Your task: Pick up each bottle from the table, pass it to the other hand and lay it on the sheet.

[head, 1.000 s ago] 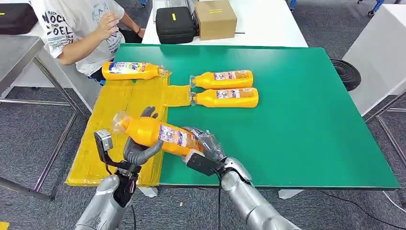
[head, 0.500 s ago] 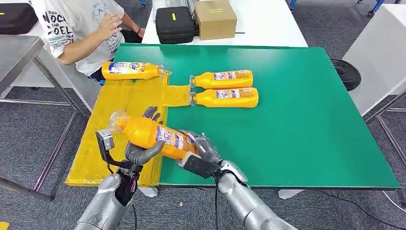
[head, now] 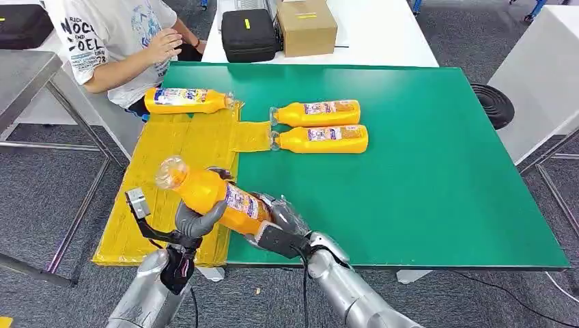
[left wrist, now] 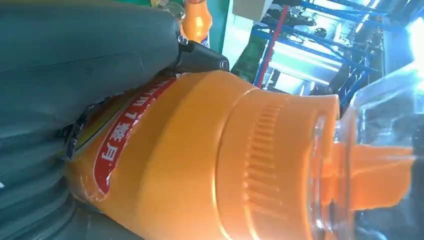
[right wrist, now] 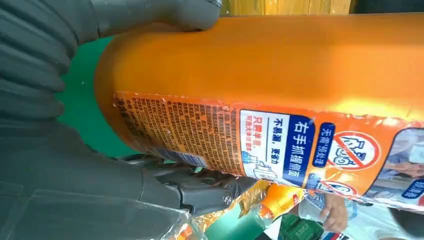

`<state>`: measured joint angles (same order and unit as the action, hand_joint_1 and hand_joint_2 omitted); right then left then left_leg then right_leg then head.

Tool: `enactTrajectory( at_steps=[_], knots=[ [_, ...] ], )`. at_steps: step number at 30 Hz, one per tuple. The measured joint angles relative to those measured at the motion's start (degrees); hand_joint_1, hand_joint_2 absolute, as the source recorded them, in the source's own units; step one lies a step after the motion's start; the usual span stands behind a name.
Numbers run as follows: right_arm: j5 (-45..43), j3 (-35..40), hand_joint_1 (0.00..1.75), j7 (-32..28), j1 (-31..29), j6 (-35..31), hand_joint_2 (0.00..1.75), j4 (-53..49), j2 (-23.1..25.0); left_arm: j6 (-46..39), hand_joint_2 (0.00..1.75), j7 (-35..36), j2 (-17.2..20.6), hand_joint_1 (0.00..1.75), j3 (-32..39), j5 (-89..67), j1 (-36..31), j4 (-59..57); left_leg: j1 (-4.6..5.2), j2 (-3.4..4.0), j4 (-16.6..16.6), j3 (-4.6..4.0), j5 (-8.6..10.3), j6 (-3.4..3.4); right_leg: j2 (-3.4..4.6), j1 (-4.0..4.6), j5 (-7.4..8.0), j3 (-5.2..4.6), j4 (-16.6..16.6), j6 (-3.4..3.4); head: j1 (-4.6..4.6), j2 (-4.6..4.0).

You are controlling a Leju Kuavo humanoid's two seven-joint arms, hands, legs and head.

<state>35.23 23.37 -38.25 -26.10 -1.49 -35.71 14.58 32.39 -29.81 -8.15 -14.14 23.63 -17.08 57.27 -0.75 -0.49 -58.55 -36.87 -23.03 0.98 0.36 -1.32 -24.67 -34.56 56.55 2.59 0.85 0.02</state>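
— What are your hands doing?

— My left hand (head: 194, 220) wraps the shoulder of an orange bottle (head: 217, 197) and my right hand (head: 276, 220) grips its base, so both are clamped on it. It hangs tilted above the near edge of the yellow sheet (head: 179, 154), clear cap (head: 170, 171) raised toward the far left.

— What do the wrist cameras add?

— The left wrist view shows the ribbed orange collar and a red label band with white characters I cannot read. The right wrist view shows the back label close up: small Chinese print, blue boxes and a red prohibition circle.

— And the other bottles?

— From left to right: one lies on the sheet's far end (head: 186, 100), blue on its label, close to a seated person (head: 113, 37) in a white printed T-shirt. Two more lie side by side on the green table (head: 437, 164), the far one (head: 316, 113) and the near one (head: 321, 139), caps pointing at the sheet's flap.

— The room?

— Grey carpet. A white table behind holds a black case (head: 250, 34) and a cardboard box (head: 306, 26).
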Motion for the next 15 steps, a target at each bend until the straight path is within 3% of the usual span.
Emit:
enactTrajectory(
  at_steps=[4, 5, 7, 8, 9, 10, 15],
  knots=[
    [-0.44, 0.0, 1.75, -0.42, 0.01, 0.2, 1.75, 0.22, 0.0, 0.11, 1.75, -0.39, 0.0, 1.75, 0.0, -1.07, 0.01, -0.11, 0.0, -0.01, 0.0, -0.01, 0.0, 0.0, 0.0, 0.0, 0.0, 0.0, 0.0, 0.0, 0.0, 0.0],
    [-0.5, 0.0, 1.05, -0.46, 0.01, 0.29, 1.75, 0.26, 0.0, 0.06, 1.75, -0.55, 0.0, 1.75, 0.0, -1.55, 0.01, -0.13, 0.0, 0.0, 0.0, -0.01, 0.0, 0.0, 0.0, 0.0, 0.0, 0.0, 0.0, 0.0, 0.0, 0.0],
    [-0.59, 0.0, 1.05, -0.48, 0.03, 0.29, 1.75, 0.33, 0.0, -0.11, 1.75, -0.87, 0.0, 1.75, -0.02, -2.58, -0.02, -0.24, 0.0, 0.0, 0.0, -0.01, 0.0, 0.0, 0.0, 0.0, 0.0, -0.01, 0.0, 0.0, 0.0, 0.0],
    [-0.61, 0.0, 0.0, -0.52, 0.06, 0.24, 1.75, 0.35, 0.0, -0.22, 1.75, -0.96, 0.0, 1.75, -0.04, -2.89, -0.03, -0.26, 0.0, -0.01, 0.0, -0.01, 0.0, 0.0, 0.0, 0.0, 0.0, -0.01, 0.0, 0.0, 0.0, 0.0],
    [-0.77, 0.0, 0.0, -0.59, 0.1, 0.11, 1.75, 0.37, 0.0, -0.46, 1.75, -1.07, 0.0, 1.75, -0.09, -3.48, -0.05, -0.26, 0.0, -0.01, 0.0, -0.01, 0.0, 0.0, 0.0, 0.0, 0.0, -0.01, 0.0, 0.0, 0.0, 0.0],
    [-0.85, 0.0, 0.0, -0.59, 0.18, 0.0, 0.0, 0.37, 0.0, -0.61, 1.75, -1.09, 0.0, 1.75, -0.13, -3.85, -0.09, -0.26, 0.0, -0.01, 0.0, -0.01, 0.0, 0.0, 0.0, 0.0, 0.0, -0.01, 0.0, 0.0, 0.0, 0.0],
    [-1.82, -0.04, 0.0, -0.37, 1.01, -0.96, 0.0, 0.44, 0.0, -2.1, 1.75, -1.4, -0.11, 1.75, -0.85, -5.93, -0.51, -0.26, 0.0, -0.03, 0.0, -0.02, 0.0, 0.0, -0.01, 0.0, 0.0, 0.0, 0.0, 0.0, -0.04, 0.0]
  ],
)
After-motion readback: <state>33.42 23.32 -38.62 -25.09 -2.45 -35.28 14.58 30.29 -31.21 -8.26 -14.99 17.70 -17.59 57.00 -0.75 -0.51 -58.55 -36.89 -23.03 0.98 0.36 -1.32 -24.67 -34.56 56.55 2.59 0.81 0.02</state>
